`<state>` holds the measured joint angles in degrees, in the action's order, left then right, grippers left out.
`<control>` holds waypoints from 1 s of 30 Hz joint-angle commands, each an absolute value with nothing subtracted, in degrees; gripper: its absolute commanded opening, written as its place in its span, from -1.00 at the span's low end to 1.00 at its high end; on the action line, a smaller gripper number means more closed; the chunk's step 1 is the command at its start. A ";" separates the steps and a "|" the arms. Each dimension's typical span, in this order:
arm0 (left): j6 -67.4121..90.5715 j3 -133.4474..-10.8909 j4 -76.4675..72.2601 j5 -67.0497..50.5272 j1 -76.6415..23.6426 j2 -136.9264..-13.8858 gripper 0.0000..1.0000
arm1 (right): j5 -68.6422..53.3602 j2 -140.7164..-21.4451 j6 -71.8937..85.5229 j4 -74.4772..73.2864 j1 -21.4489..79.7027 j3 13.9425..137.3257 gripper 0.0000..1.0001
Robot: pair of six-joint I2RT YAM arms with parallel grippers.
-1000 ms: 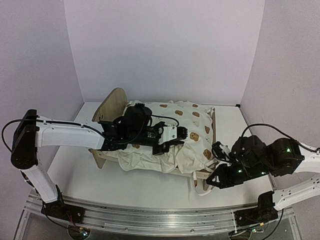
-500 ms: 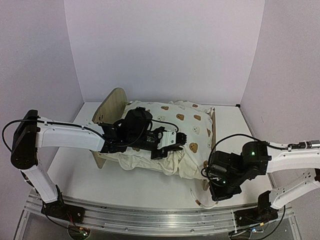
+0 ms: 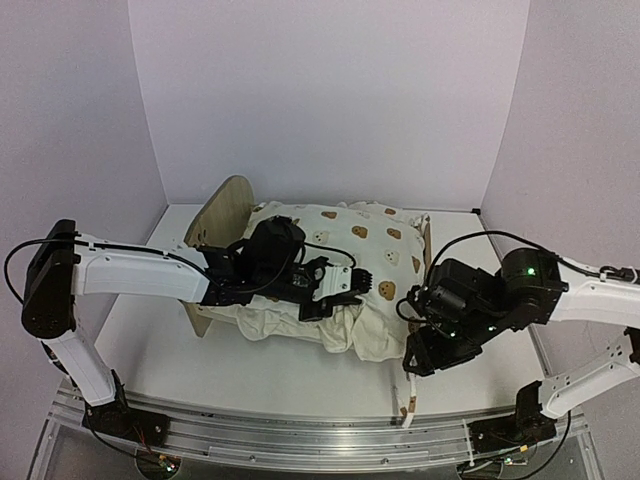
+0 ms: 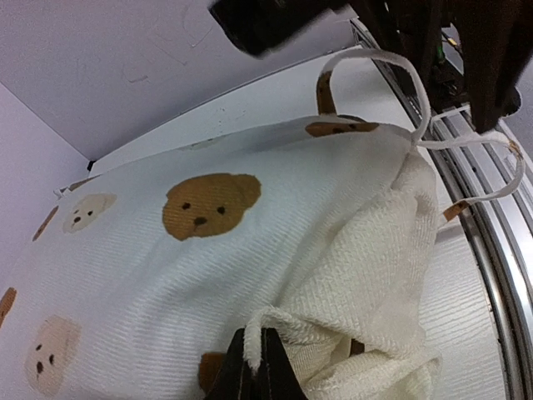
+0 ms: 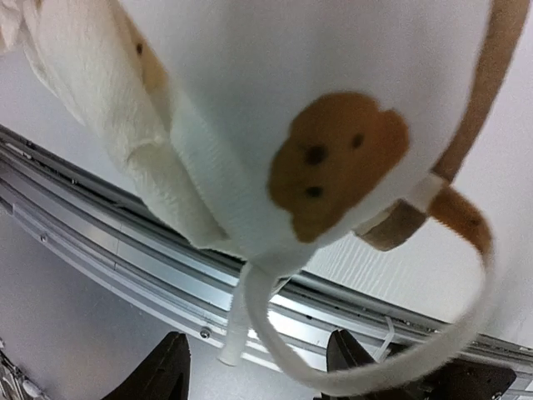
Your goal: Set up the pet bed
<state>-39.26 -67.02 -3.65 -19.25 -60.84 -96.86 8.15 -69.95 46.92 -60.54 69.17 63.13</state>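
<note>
The pet bed (image 3: 225, 205) sits mid-frame on the counter (image 3: 170, 350), the duvet (image 3: 385, 250) draped over it, the left claw (image 3: 358, 284) on the duvet's middle, the right claw (image 3: 412, 358) by the bed's right end, a tie string (image 3: 408, 400) trailing below.

In the top view the duvet (image 3: 370, 260) hides most of the base of the pet bed (image 3: 225, 210), and the right end board (image 3: 428, 243) shows only as a thin edge. The right gripper (image 3: 414, 357) points down, its fingertips showing at its lower left end. The left wrist view's bottom edge crops the left gripper (image 4: 254, 379) to its tips, and the right arm (image 4: 275, 21) is a dark blur. In the right wrist view the tie string (image 5: 366, 372) is smeared.
</note>
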 commanded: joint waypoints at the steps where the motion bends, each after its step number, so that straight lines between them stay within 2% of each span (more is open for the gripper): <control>1: -41.86 -67.18 4.03 -19.81 -60.93 -94.82 -0.76 | 18.69 -61.62 50.12 -61.16 66.78 62.75 0.09; 4: -48.60 -68.42 14.02 -21.31 -62.50 -94.99 -0.28 | 25.30 -56.63 56.18 -61.24 65.59 59.42 -0.03; 6: -49.13 -69.94 20.46 -21.23 -62.81 -95.75 -0.07 | 28.46 -54.73 59.78 -60.83 65.40 57.15 -0.05; 9: -48.62 -71.23 24.93 -18.85 -62.86 -96.71 0.16 | 29.86 -54.28 60.61 -58.85 65.09 55.55 -0.01; 13: -47.85 -71.81 22.57 -14.90 -62.83 -97.61 0.32 | 27.88 -58.03 57.09 -55.62 63.17 56.05 0.06; 20: -45.19 -77.63 25.82 -12.63 -60.68 -103.62 0.38 | 16.25 -64.38 48.52 -45.82 53.27 55.14 0.06; 30: -45.80 -80.48 32.96 -14.98 -60.48 -110.34 0.07 | 9.40 -73.48 40.76 -39.25 42.76 56.59 -0.08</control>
